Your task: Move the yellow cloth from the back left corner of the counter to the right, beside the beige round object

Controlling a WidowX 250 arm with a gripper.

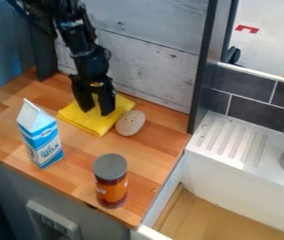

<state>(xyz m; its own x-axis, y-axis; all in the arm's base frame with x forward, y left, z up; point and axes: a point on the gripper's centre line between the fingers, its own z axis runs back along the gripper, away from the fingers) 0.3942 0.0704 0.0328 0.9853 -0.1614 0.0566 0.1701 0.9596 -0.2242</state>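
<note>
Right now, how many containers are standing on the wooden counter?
2: the blue-and-white gable-topped carton on the left, and the orange cylindrical jar with a grey lid, near the front corner.

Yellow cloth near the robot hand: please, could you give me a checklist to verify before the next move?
1. Hand is over the yellow cloth: ok.
2. Fingers are apart, with yellow visible between them: ok.
3. Fingertips touch the cloth: cannot tell from this angle.
4. A visible gap separates the cloth from the speckled egg-shaped object: not ok, the object is right at its edge.
5. Milk carton stands upright, away from the hand: ok.
6. Grey-lidded container stands upright: ok.
</note>
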